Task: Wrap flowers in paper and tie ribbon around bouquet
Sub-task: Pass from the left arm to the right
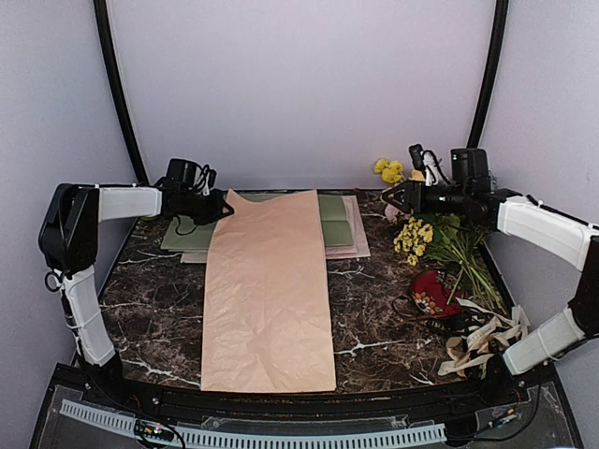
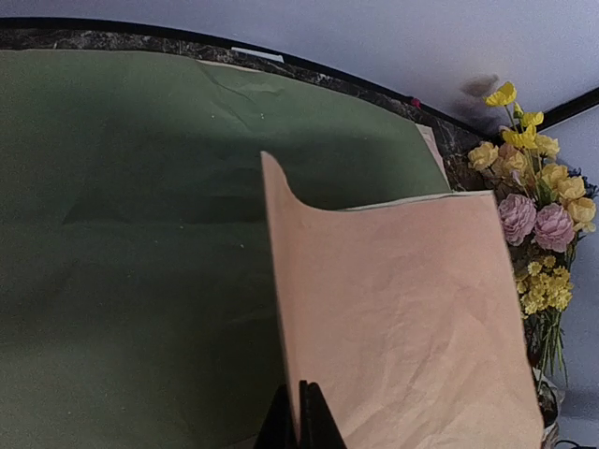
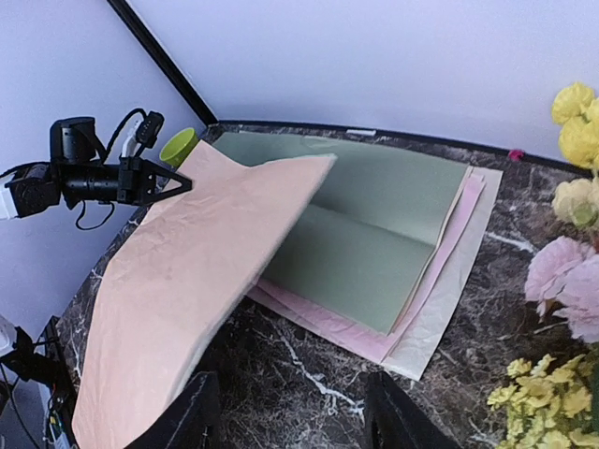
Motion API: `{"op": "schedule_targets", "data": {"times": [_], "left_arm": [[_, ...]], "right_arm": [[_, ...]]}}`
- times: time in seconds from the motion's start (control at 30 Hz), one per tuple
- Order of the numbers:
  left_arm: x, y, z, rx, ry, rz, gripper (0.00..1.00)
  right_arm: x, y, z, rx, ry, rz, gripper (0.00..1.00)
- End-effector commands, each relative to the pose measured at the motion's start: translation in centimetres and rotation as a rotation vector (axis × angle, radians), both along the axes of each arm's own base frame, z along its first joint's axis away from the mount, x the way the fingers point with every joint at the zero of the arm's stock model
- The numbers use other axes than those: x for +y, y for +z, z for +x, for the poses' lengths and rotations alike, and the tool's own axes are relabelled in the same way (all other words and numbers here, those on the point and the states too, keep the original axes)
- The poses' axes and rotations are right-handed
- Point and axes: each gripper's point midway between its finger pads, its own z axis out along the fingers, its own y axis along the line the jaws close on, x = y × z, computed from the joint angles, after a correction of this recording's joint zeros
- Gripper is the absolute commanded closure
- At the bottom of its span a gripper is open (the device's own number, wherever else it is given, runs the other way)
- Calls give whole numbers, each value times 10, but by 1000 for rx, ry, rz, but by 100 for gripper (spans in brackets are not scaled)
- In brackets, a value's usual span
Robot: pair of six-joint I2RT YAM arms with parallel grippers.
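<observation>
My left end effector (image 1: 217, 204) is pinched on the peach paper (image 1: 271, 299) at its far corner, holding it above the bench (image 1: 150, 299) (the rest slopes and bows). At right, the yellow flowers (image 1: 416, 236) lie loose by my right end effector (image 1: 393, 198), jaws apart, empty. Wrapping and tying remain.

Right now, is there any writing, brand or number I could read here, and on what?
None is readable.
The cream ribbons at the near right seem to carry dark print, too small and blurred to read.
The paper and the green sheet show no writing.
</observation>
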Motion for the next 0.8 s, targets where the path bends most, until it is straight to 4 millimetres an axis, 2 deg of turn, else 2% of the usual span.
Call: {"op": "schedule_targets", "data": {"times": [0.0, 0.1, 0.2, 0.3, 0.47, 0.6, 0.63, 0.77], "left_arm": [[-18, 25, 5, -133, -60, -49, 100], [-22, 9, 5, -139, -86, -12, 100], [-25, -2, 2, -134, -96, -6, 100], [-23, -12, -3, -128, -83, 15, 100], [-18, -29, -9, -110, -33, 72, 100], [-17, -46, -16, -77, 10, 96, 100], [-16, -49, -16, -72, 22, 94, 100], [-9, -63, -19, -41, 58, 112, 100]], "right_arm": [[29, -41, -7, 139, 57, 32, 50], [51, -78, -12, 245, 95, 11, 52], [69, -126, -17, 382, 104, -42, 54], [83, -157, -23, 486, 114, -51, 56], [108, -180, -28, 544, 134, -60, 58], [114, -198, -23, 586, 103, -80, 59], [118, -192, -15, 573, 95, -64, 60], [129, -195, -4, 597, 77, -3, 61]]}}
